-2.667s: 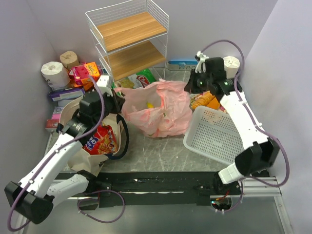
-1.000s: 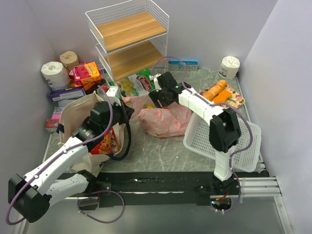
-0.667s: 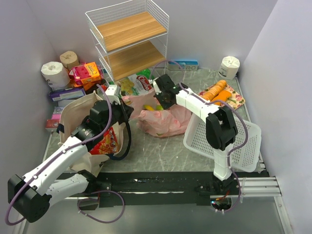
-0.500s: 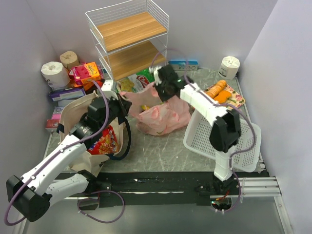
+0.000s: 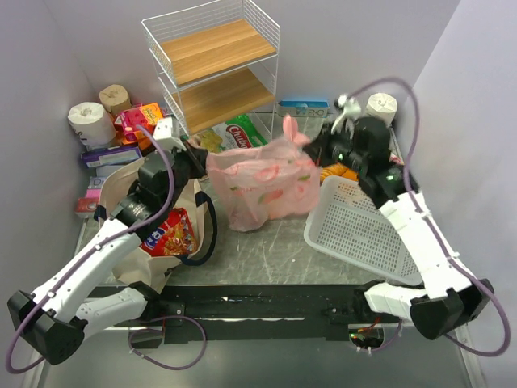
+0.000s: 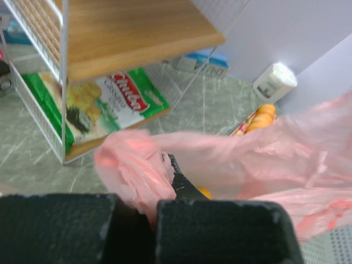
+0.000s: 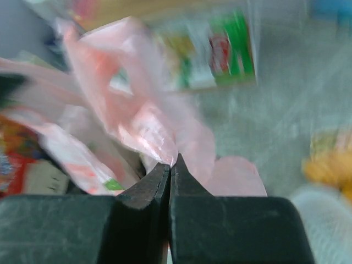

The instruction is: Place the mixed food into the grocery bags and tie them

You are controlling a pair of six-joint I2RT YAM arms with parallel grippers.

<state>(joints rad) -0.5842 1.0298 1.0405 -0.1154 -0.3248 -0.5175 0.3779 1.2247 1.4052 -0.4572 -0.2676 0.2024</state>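
Hanging stretched across the middle of the top view, the pink fruit-printed bag (image 5: pixel 262 182) is held off the table at both ends. The left gripper (image 5: pixel 194 153) is clamped on the bag's left end, pink plastic bunched between its fingers. The right gripper (image 5: pixel 312 147) is pinched tight on the bag's right end, a loose flap sticking up above it. At centre left the beige tote (image 5: pixel 121 182) stands open with a red snack packet (image 5: pixel 166 234) inside. The white basket (image 5: pixel 363 226) lies at lower right.
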